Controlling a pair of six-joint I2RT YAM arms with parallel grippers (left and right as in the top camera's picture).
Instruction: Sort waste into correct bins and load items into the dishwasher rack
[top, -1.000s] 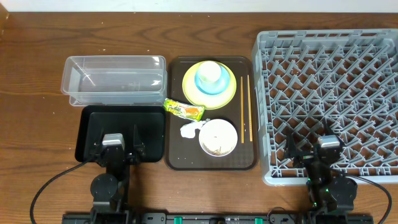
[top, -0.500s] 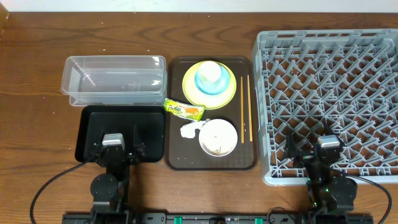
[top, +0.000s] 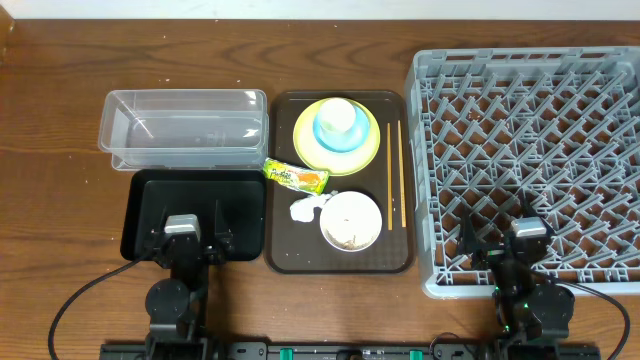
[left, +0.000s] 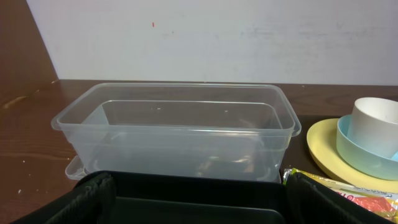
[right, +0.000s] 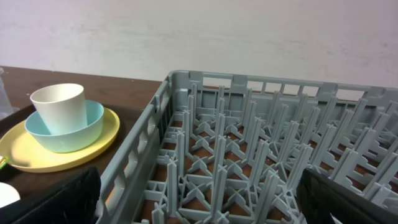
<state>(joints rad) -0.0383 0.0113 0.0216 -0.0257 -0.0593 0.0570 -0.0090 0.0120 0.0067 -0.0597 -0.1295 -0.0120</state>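
Observation:
On the brown tray (top: 285, 245) a white cup (top: 337, 117) sits in a light blue bowl (top: 322, 137) on the yellow-green plate (top: 305, 148). Below them lie the snack wrapper (top: 295, 176), the crumpled tissue (top: 305, 208) and a white bowl (top: 351, 221) holding food scraps. Two chopsticks (top: 396, 175) lie along the tray's right side. My left gripper (top: 188, 235) hangs open over the near end of the black tray (top: 150, 200), facing the clear tub (left: 174, 134). My right gripper (top: 515, 245) stands open over the near edge of the grey rack (top: 520, 55). Neither gripper holds anything.
The clear tub (top: 185, 125) stands behind the black tray at the left. In the right wrist view the rack's upright pegs (right: 249, 155) rise close in front of the fingers (right: 56, 202). Bare wooden tabletop (top: 60, 150) surrounds everything.

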